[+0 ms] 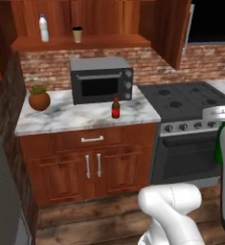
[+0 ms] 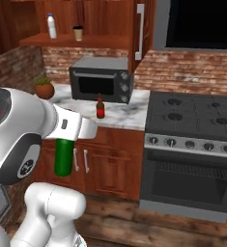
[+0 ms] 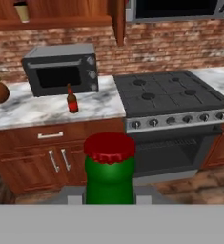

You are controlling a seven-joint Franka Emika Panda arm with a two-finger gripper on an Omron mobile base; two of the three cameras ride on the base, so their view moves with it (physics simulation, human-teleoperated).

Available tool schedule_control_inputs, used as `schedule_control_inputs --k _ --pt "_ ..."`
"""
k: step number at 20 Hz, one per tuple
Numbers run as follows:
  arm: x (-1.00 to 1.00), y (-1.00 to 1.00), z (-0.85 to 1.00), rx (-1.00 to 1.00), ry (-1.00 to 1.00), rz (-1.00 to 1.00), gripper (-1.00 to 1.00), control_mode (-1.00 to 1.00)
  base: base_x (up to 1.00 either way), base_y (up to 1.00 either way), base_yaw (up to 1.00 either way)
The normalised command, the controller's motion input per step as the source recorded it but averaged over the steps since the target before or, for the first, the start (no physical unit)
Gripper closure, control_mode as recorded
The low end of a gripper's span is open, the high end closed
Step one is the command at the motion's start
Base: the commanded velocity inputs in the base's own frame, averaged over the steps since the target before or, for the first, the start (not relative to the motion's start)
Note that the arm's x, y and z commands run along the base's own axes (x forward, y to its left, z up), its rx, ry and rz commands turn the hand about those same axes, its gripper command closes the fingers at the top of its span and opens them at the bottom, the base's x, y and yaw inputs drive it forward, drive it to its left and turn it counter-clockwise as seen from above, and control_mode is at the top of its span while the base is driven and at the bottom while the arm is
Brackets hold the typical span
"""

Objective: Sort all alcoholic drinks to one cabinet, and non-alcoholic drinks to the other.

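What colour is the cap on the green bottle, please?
Red; the cap on the green bottle shows best in the hand view.

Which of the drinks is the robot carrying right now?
The green bottle with the red cap, held in the gripper. The brown bottle stands on the counter; the white bottle and coffee cup sit on the cabinet shelf.

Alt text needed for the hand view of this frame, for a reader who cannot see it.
A green bottle with a red cap, held in the gripper, rises at the bottom centre. Beyond it a brown bottle stands on the marble counter before a microwave, with a stove to the right.
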Motion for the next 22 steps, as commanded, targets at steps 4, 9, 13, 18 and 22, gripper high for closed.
schedule_control_inputs --k 4,9,13,18,22 --pt "0.00 0.00 0.00 0.00 0.00 0.00 1.00 1.00 0.00 -1.00 0.00" --pt "0.00 0.00 0.00 0.00 0.00 0.00 1.00 1.00 0.01 -1.00 0.00" --pt "0.00 0.00 0.00 0.00 0.00 0.00 1.00 1.00 0.03 -1.00 0.00" --pt "0.00 0.00 0.00 0.00 0.00 0.00 1.00 1.00 0.10 -1.00 0.00" --pt "0.00 0.00 0.00 0.00 0.00 0.00 1.00 1.00 0.23 -1.00 0.00"
